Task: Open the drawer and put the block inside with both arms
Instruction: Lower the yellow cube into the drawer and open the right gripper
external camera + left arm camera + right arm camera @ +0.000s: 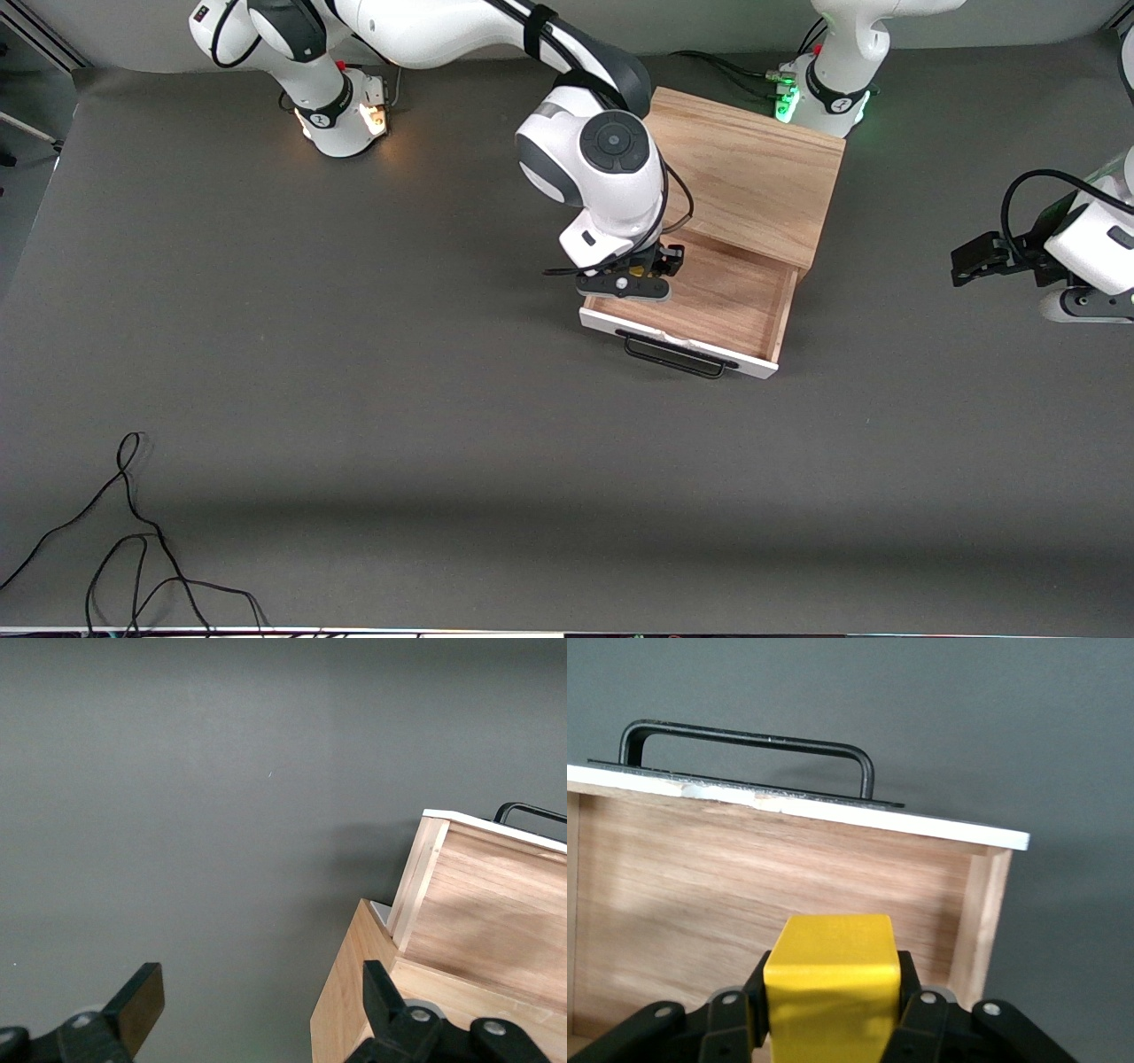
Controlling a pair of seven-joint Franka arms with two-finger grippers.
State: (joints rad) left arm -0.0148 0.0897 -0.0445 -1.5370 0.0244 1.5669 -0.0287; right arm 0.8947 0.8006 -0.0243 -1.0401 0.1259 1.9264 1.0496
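Front view is showing the drawer (709, 306) pulled well out of the light oak cabinet (753, 173), its white front panel and black bar handle (678, 356) facing the camera, so the opening part of the task looks done. The right tool (640, 270) is hanging over the open drawer, at the corner toward the right arm's end of the surface (354, 399), with only a sliver of yellow showing beneath the wrist.

The right wrist view is making the rest plain: the right tool is clenching the small yellow block (832, 979) between its black fingers (917, 1014), and the block is sitting over the drawer's wooden floor, inside the line of the front panel. It is not yet resting on the wood as far as I can judge, so the release is what seems to be left, perhaps after a little more lowering.

The left tool (983, 259) is waiting off at the left arm's end of the surface, well apart from the cabinet. In the left wrist view its fingers (133, 1001) are standing wide apart, gripping nothing, with the drawer's side wall in sight.
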